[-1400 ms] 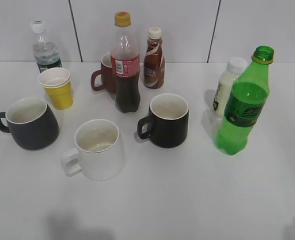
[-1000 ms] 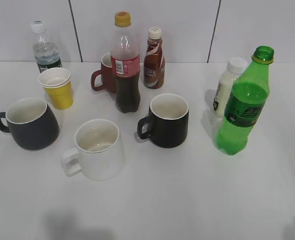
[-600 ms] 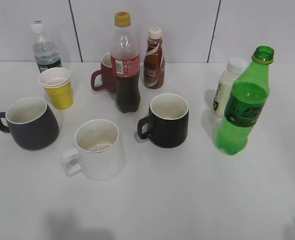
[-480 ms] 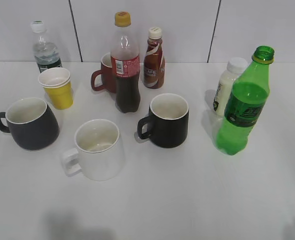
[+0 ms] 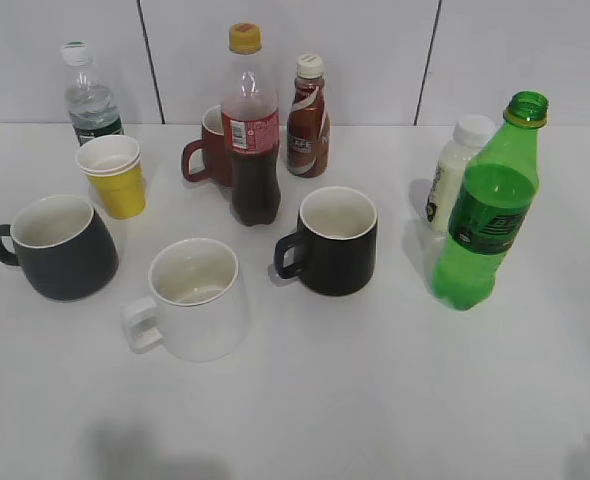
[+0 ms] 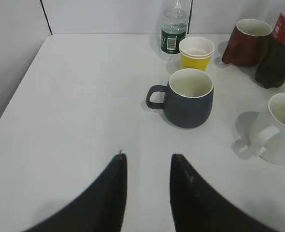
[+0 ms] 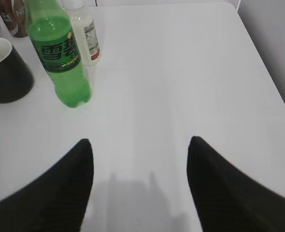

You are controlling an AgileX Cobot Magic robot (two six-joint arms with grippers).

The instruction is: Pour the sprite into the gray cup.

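In the exterior view, no gripper is being shown. The sprite (image 5: 487,215) is being seen standing upright at the right of the frame, with its cap on. A white bottle (image 5: 453,174) is being partly hidden just behind it. The gray cup (image 5: 57,247) is being seen at the far left, well apart from the sprite. Between them a white mug (image 5: 190,299) and a black mug (image 5: 334,241) are standing. A red mug (image 5: 207,148) is being partly hidden behind the cola bottle (image 5: 251,128).

In the left wrist view, the left gripper (image 6: 146,165) is being shown at the bottom, its jaws a narrow gap apart and holding nothing. The gray cup (image 6: 187,98) is being seen in the middle, handle to the left. The white mug (image 6: 276,129) and cola bottle (image 6: 278,48) are being cut off at the right edge. The sprite is not being shown here.

In the right wrist view, the right gripper (image 7: 138,147) is being shown at the bottom, jaws wide and holding nothing. The sprite (image 7: 60,55) is being seen at the upper left, its top cut off. The black mug (image 7: 5,70) is being cut off at the left edge.
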